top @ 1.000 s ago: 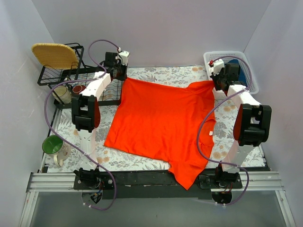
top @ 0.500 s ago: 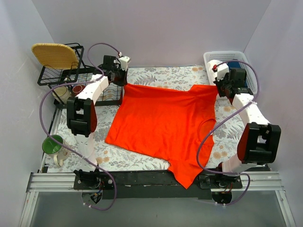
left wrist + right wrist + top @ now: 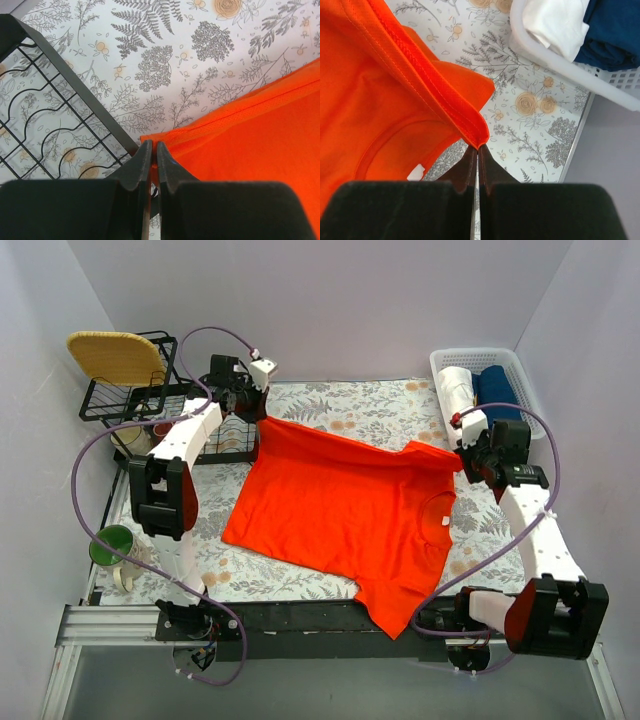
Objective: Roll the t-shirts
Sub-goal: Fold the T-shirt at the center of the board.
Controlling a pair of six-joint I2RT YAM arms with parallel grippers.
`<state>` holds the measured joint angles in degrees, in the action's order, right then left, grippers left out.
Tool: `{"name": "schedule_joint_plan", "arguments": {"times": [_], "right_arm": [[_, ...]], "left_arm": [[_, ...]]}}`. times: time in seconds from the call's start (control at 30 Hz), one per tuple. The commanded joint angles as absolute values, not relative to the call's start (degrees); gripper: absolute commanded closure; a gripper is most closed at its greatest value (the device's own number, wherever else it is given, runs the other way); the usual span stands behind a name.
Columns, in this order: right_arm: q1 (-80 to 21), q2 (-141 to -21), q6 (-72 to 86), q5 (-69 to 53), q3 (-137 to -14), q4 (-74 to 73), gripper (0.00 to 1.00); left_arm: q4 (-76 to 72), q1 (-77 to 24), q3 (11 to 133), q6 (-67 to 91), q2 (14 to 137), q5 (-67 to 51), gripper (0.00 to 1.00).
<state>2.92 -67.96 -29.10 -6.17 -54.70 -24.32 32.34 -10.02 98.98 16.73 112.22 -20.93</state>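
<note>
The orange-red t-shirt (image 3: 340,515) lies spread on the floral surface (image 3: 370,400), with one sleeve reaching over the near edge. The left gripper (image 3: 151,145) has its jaws clenched on the shirt's far left corner, the hem pinched between the tips, just beside the black wire rack (image 3: 60,100). The right gripper (image 3: 477,149) has its jaws clamped on the far right corner, near the white basket (image 3: 555,60) — the fabric rises in a ridge to the tips.

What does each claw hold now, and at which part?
Both hold the orange t-shirt. The left claw pinches its far hem corner; the right claw pinches its far shoulder.
</note>
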Motion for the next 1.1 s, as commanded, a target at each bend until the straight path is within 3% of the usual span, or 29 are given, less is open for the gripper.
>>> {"name": "schedule_joint_plan", "arguments": {"times": [0.0, 0.4, 1.07], "right_arm": [[3.0, -62.8, -30.6, -8.1, -51.6, -27.9, 0.99], [2.1, -55.2, -35.3, -14.6, -44.7, -37.8, 0.99], [1.0, -52.7, -50.4, -20.1, -40.7, -45.7, 0.99]], "left_arm": [[36.6, -9.5, 97.7, 12.0, 107.8, -22.5, 1.00], [32.2, -8.4, 84.6, 5.4, 102.4, -19.9, 1.00], [36.2, -8.4, 78.3, 3.9, 100.1, -20.5, 1.00]]}}
